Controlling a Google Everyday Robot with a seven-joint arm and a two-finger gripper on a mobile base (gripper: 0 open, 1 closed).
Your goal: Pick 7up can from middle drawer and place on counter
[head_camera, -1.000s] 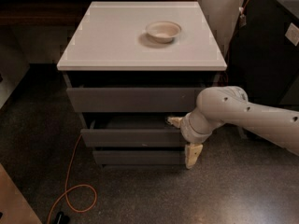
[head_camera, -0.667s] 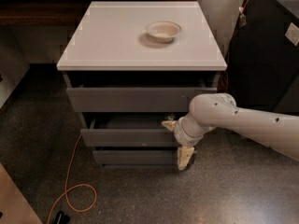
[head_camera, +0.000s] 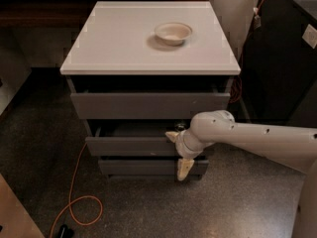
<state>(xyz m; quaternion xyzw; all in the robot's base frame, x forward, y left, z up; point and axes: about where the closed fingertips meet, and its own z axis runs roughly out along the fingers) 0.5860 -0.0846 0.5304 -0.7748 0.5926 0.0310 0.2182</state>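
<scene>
The 7up can could not be made out; the dark inside of the middle drawer (head_camera: 133,146), which stood pulled a little way out, showed nothing clearly. The claw (head_camera: 178,152) sat at the right end of that drawer's front with its two cream fingers (head_camera: 184,168) spread wide. One finger was at the front's top edge and the other hung before the bottom drawer (head_camera: 138,166). The white arm (head_camera: 257,140) reached in from the right. Above, the white desk (head_camera: 114,43) carried a cream bowl (head_camera: 173,32). An orange cable (head_camera: 74,202) looped on the floor.
</scene>
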